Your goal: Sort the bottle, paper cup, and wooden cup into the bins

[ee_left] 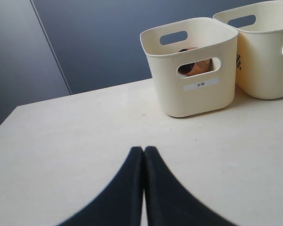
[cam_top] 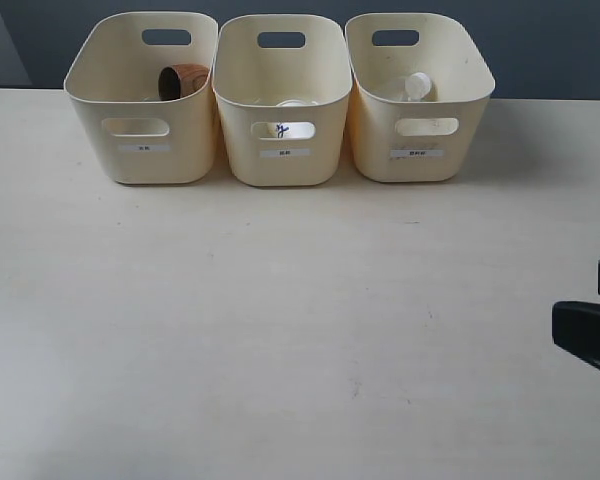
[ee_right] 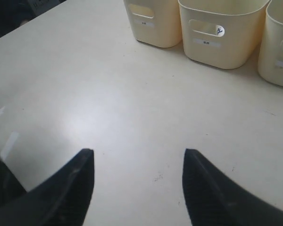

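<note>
In the exterior view, three bins stand side by side along the far edge of the table (cam_top: 280, 330). The left bin (cam_top: 130, 95) holds the wooden cup (cam_top: 183, 80), lying on its side against the wall nearest the middle bin (cam_top: 325, 90). The paper cup (cam_top: 296, 102) sits in the middle bin (its dark print shows through the front handle cutout). The bottle (cam_top: 417, 87) lies in the right bin (cam_top: 460, 85), white cap uppermost. The right gripper (cam_top: 585, 305) pokes in at the right edge, well apart from the bins and high over the bare table; the left gripper is out of this view.

In the left wrist view, the left gripper (ee_left: 144, 153) has its two black fingers pressed flat together with nothing between them, over the table. The left bin (ee_left: 198, 101) stands ahead, and the wooden cup (ee_left: 194, 68) is visible through its front cutout. Part of the middle bin (ee_left: 264, 61) is just beside it.

In the right wrist view, the right gripper (ee_right: 137, 162) has its fingers (ee_right: 80, 183) spread wide apart, with only table surface between them and nothing held. All three bins are in a row beyond, and the paper cup (ee_right: 219, 31) shows through the cutout of the middle bin (ee_right: 226, 52)
</note>
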You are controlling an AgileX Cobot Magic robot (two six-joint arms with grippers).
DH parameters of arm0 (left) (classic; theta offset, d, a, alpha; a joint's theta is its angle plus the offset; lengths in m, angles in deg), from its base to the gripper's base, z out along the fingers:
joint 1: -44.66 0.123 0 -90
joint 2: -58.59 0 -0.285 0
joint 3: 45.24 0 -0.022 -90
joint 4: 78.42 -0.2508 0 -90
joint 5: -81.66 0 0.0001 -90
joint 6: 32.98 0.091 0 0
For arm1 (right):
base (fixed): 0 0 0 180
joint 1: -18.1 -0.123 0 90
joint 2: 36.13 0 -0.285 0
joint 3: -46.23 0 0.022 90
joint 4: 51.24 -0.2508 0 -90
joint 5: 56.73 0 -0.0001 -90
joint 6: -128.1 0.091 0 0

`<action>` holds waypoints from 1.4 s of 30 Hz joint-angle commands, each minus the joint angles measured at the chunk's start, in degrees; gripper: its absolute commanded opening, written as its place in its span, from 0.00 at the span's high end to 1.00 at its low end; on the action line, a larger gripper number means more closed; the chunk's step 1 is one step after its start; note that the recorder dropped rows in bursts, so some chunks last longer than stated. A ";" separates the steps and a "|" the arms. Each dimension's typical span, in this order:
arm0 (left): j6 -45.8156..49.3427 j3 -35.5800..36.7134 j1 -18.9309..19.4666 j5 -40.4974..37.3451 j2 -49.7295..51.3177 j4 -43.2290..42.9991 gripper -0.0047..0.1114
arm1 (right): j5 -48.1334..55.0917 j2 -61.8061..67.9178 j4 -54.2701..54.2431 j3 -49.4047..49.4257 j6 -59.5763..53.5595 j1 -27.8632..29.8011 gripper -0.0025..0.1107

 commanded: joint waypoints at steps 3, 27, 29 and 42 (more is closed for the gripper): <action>-0.11 0.07 -0.18 0.35 -0.28 0.00 0.96 | 0.00 -0.27 -0.20 0.27 0.00 0.28 0.50; -0.11 0.07 -0.18 0.35 -0.28 0.00 0.96 | -4.16 -9.54 6.04 0.27 -0.40 -1.04 0.50; -0.11 0.07 -0.18 0.35 -0.28 0.00 0.96 | -4.85 -9.66 6.85 0.27 -0.40 -1.04 0.50; -0.11 0.07 -0.18 0.35 -0.28 0.00 0.96 | -4.62 -19.15 9.03 0.27 -0.40 -1.04 0.50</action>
